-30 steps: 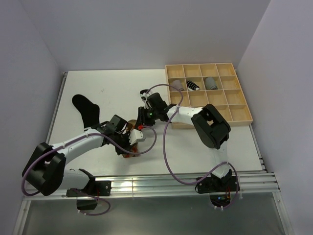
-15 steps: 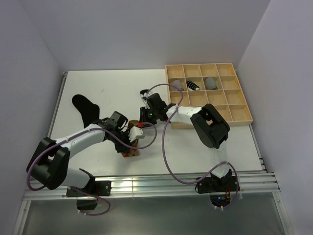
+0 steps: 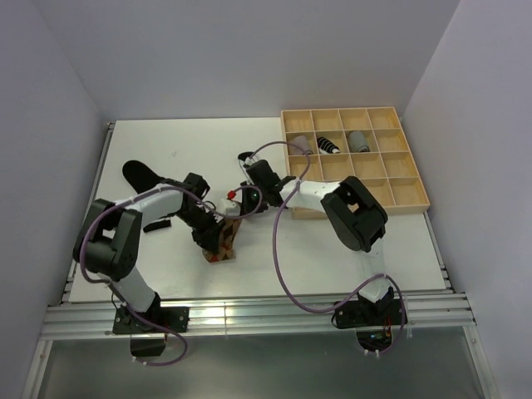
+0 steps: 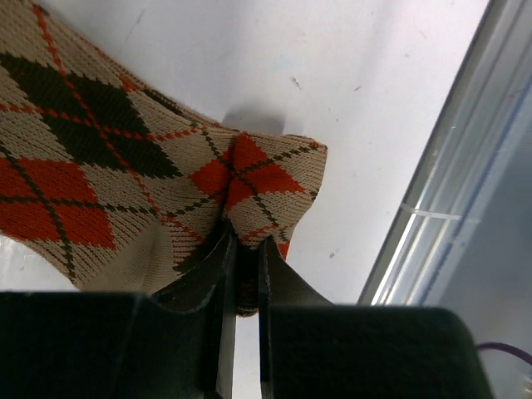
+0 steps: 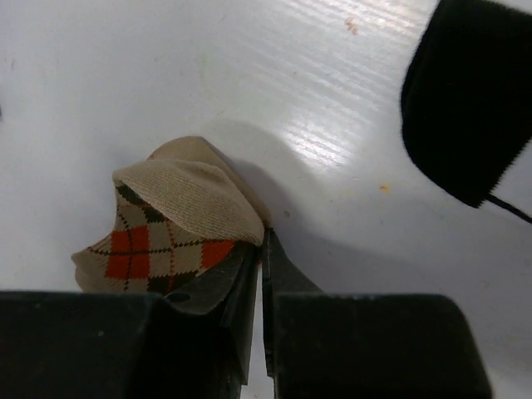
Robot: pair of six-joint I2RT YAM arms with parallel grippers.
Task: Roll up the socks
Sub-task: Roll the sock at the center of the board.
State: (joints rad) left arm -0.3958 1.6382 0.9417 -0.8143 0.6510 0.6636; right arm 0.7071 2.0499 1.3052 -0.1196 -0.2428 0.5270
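Observation:
A tan argyle sock (image 3: 224, 241) with red and dark diamonds lies bunched on the white table between both grippers. My left gripper (image 3: 216, 235) is shut on one edge of it; in the left wrist view the jaws (image 4: 243, 249) pinch a fold of the sock (image 4: 125, 183). My right gripper (image 3: 235, 206) is shut on the other end, and in the right wrist view its tips (image 5: 263, 243) clamp the plain tan edge of the sock (image 5: 179, 212). A black sock (image 3: 143, 179) lies flat at the left, and the black end of a white striped sock shows in the right wrist view (image 5: 470, 100).
A wooden compartment tray (image 3: 405, 165) stands at the back right, holding a grey roll (image 3: 299, 144), a dark striped roll (image 3: 330, 146) and another grey roll (image 3: 358, 140). A small black piece (image 3: 155, 225) lies by the left arm. Metal rails (image 3: 249, 312) run along the near edge.
The left arm has moved back and to the right, its forearm now over the black sock. The argyle sock is still bunched. The right gripper has moved slightly down.

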